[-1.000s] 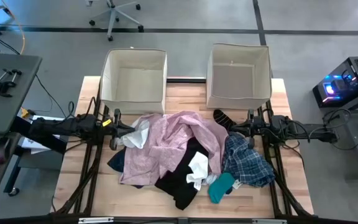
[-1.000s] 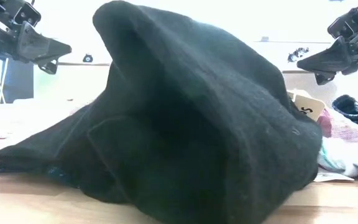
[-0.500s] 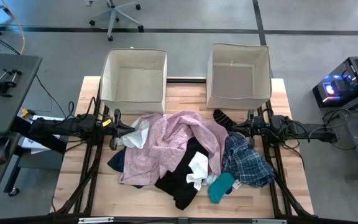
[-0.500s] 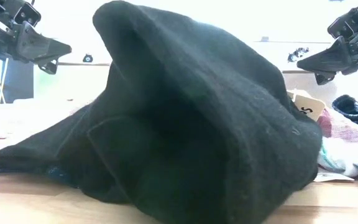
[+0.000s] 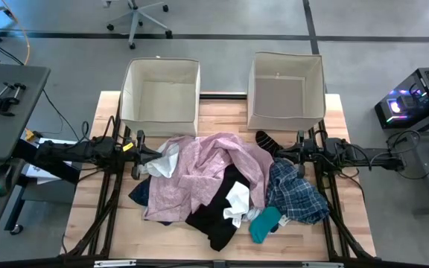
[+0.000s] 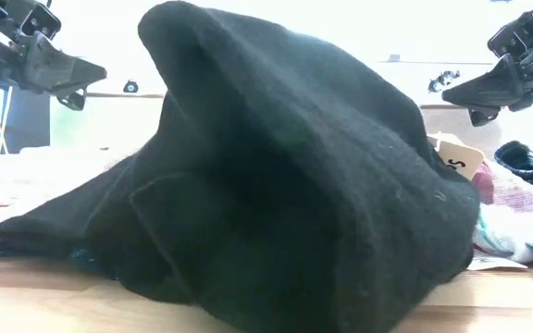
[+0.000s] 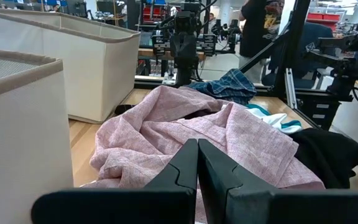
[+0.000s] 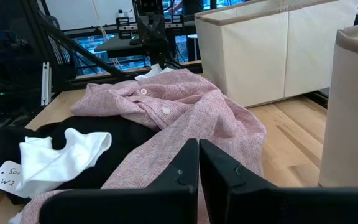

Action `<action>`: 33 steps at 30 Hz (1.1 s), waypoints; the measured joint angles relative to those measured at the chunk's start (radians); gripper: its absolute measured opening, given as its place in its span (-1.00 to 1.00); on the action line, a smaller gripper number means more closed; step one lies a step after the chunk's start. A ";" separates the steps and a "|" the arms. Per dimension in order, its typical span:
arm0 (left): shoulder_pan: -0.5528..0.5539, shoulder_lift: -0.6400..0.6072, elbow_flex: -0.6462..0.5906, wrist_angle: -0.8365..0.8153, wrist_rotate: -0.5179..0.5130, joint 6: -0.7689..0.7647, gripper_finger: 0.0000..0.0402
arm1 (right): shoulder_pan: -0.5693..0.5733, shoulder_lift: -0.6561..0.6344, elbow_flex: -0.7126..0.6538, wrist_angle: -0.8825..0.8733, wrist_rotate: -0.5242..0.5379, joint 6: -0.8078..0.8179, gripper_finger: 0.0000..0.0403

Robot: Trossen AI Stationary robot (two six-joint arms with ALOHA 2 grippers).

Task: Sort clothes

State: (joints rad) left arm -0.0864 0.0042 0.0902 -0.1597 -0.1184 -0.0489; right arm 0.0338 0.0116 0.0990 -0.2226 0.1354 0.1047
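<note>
One heap of clothes lies mid-counter (image 5: 95, 223): one pink shirt (image 5: 199, 171), one black garment (image 5: 214, 212), one blue plaid shirt (image 5: 296, 193), two white cloths (image 5: 237, 201), one teal sock (image 5: 264, 223) and one striped sock (image 5: 267, 140). Two beige fabric boxes (image 5: 160, 93) stand behind it. The left pincer (image 5: 146, 158) and right pincer (image 5: 278, 154) flank the heap, each fully closed on nothing.

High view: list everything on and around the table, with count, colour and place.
boxes: 2, beige, far edge of the table, both empty
shirt: 1, pink, middle of the pile
black garment: 1, black, near side, under the shirt
white cloths: 2, white, one on the black garment, one at the left end of the pile
plaid shirt: 1, blue, right side
sock: 1, teal, near side
striped sock: 1, dark, near the right box
table: 1, wood
office chair: 1, floor beyond the table
left claw: shut, left of the pile
right claw: shut, right of the pile
</note>
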 joint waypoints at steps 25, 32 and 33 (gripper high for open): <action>0.000 0.002 0.000 0.137 -0.002 -0.205 -1.00 | 0.000 0.015 0.010 0.464 0.063 0.665 -1.00; 0.000 0.002 0.000 0.164 -0.067 -0.211 -1.00 | 0.012 0.295 0.339 -0.176 0.154 0.643 -1.00; 0.000 0.002 0.000 0.164 -0.078 -0.211 -1.00 | 0.007 0.355 0.391 -0.289 0.186 0.679 -1.00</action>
State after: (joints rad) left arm -0.0864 0.0063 0.0906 0.0044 -0.1963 -0.2600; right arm 0.0404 0.3665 0.4897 -0.5115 0.3216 0.7837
